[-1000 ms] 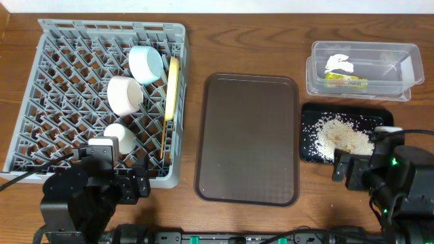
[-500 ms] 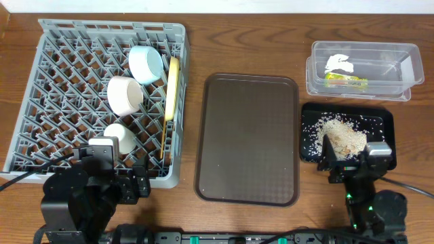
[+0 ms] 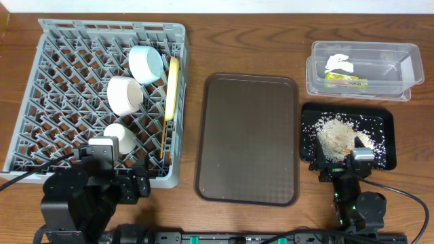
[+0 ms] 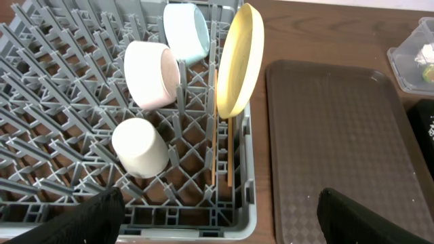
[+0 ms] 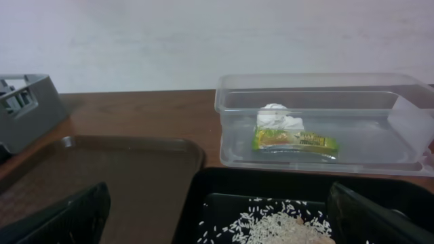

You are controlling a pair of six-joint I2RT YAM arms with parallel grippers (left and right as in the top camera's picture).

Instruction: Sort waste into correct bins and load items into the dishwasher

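Observation:
The grey dishwasher rack (image 3: 41, 81) holds the light blue bowl (image 3: 146, 63), the pink-white bowl (image 3: 125, 95), the white cup (image 3: 119, 137) and the yellow plate (image 3: 172, 88) on edge. The chopsticks (image 4: 221, 149) lie in the rack under the plate. The clear tub (image 3: 400, 51) holds the white tissue (image 3: 339, 63) and the green-and-orange wrapper (image 3: 346, 80). The black tray (image 3: 383, 122) holds the rice scraps (image 3: 336, 135). My left gripper (image 4: 220, 220) is open and empty over the rack's near right corner. My right gripper (image 5: 224, 227) is open and empty at the black tray's near edge.
The brown serving tray (image 3: 247, 139) lies bare between the rack and the bins. Both arm bases sit at the table's front edge. The tub stands behind the black tray at the far right.
My right arm has swung left from the table's right edge and come down, now facing the black tray. The left arm has not moved.

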